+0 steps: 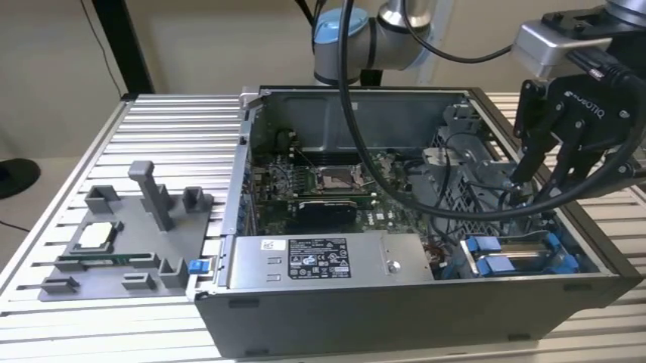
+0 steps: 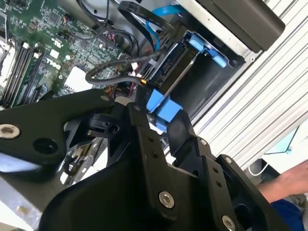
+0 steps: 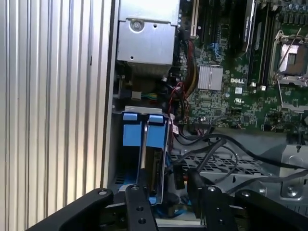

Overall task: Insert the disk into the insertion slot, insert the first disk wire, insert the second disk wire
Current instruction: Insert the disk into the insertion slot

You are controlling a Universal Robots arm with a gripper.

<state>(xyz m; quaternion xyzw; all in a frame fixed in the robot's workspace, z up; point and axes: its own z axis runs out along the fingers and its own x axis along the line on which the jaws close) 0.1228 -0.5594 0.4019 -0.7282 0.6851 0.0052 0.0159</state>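
Ribbed aluminium table [image 1: 172,128], bearing an open computer case [image 1: 404,310].

Exterior view: gripper [image 1: 545,185] at upper right of frame, above the perforated cage [image 1: 474,189], jaws parted with nothing between them. Grey fixture tray [image 1: 101,249] at lower left. Disk [image 1: 495,261] in its blue carrier, seated in the insertion slot [image 1: 565,253] at the case's lower right corner.

Second wrist view: person's hand [image 2: 288,180] beyond the case.

First wrist view: motherboard [image 3: 231,86].

Black cables [image 3: 207,149] crowd the disk's end; wire connections cannot be made out.

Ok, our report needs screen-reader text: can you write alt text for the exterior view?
An open gripper hangs over an open computer case, near the blue-framed disk seated in the case's corner at the exterior view's right.
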